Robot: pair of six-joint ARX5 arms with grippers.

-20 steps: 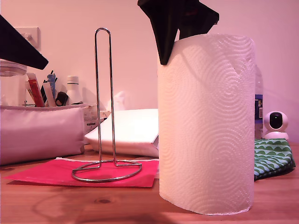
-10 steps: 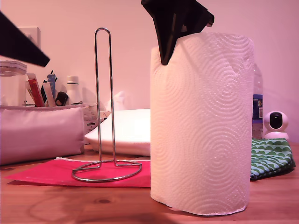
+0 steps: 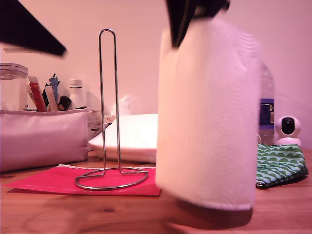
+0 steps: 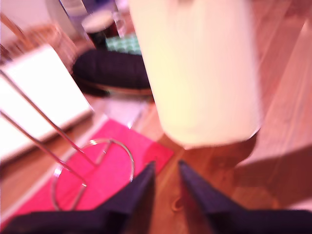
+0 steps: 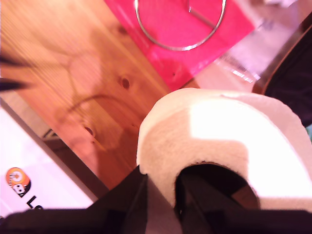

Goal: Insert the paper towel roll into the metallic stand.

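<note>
Change: paper towel roll point(image 3: 207, 117) now hangs clear of the wooden table point(image 3: 58, 214) — half a second ago its lower edge sat lower, near the wood; it is motion-blurred.
Grip: my second gripper point(image 5: 161, 187) pinches the roll's top wall, one finger inside the core, one outside.
Other gripper: my first gripper point(image 4: 165, 170) is empty, jaws narrowly apart, above the pink mat point(image 4: 117, 170).
Stand: metallic stand point(image 3: 109, 112) is upright on the mat — toward the exterior view's left of the roll, apart from it.
Count: one roll, one stand, two grippers.
</note>
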